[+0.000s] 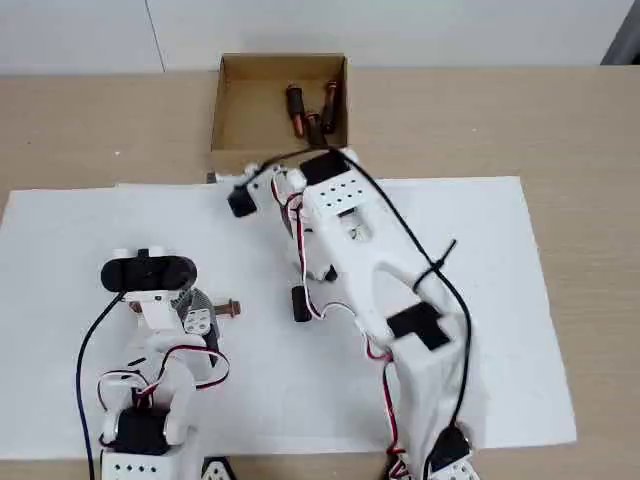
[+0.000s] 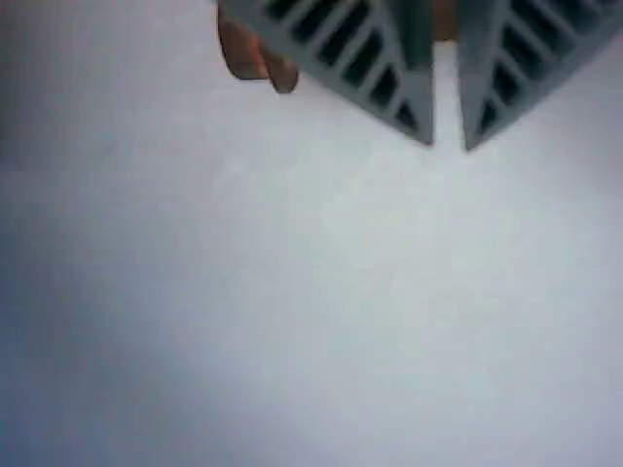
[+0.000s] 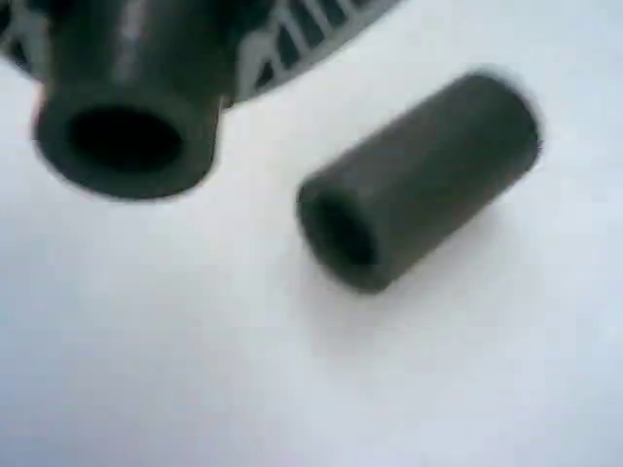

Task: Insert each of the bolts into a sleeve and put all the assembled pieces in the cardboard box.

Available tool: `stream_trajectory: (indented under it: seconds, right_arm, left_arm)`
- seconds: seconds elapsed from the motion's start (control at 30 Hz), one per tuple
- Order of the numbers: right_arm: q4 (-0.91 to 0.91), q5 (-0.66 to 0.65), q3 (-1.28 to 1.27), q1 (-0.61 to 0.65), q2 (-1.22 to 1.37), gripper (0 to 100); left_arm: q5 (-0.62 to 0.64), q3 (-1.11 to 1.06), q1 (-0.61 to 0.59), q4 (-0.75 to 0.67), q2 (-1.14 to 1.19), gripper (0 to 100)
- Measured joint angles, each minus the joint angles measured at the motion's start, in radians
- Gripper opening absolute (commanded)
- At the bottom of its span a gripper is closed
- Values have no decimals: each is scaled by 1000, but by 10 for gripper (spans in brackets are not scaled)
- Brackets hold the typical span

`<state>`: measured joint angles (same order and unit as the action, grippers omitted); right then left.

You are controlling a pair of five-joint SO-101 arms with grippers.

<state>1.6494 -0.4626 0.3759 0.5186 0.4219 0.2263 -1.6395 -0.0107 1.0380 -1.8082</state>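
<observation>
**A:** What are the left fingers (image 2: 380,73) doing?

**B:** They are pressed almost together, with a thin slit between the tips, and they grip a bolt (image 2: 255,58). The bolt lies crosswise in them. Its copper-coloured end juts out past the side of one finger, and it is held low over the white paper sheet (image 1: 500,300).

**A:** And the right fingers (image 3: 292,44)?

**B:** They are closed on a black sleeve, the held sleeve (image 3: 127,136). Its open bore faces the wrist camera. I cannot make out the fingertips themselves, only the ribbed grey finger behind the sleeve.

**A:** Is there another sleeve?

**B:** Yes, a loose sleeve (image 3: 419,180) lies on its side on the paper just beside the right fingers. It does not touch the held sleeve. From above it lies between the two sets of fingers, just past the bolt's jutting end, near it but not touching.

**A:** Where is the cardboard box (image 1: 232,100)?

**B:** It sits on the tabletop (image 1: 580,120) just off the paper's far edge. That is beyond the right fingers and well apart from the left fingers. A few assembled pieces (image 1: 300,110), dark and copper-coloured, lie together inside. They are bunched toward the wall farther from the left fingers.
</observation>
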Motion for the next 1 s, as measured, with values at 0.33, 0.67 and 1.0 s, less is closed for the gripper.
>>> stream_trajectory:
  seconds: [0.33, 0.67, 1.0]
  right_arm:
    - [25, 115, -9, -21, -402, 3]
    - [29, 126, -350, -147, -770, 3]
    - [29, 126, -664, -370, -1091, 3]
  left_arm:
    - [0, 0, 0, 0, 0, 6]
    - [0, 0, 0, 37, 0, 6]
    - [-118, 259, 0, 209, 0, 6]
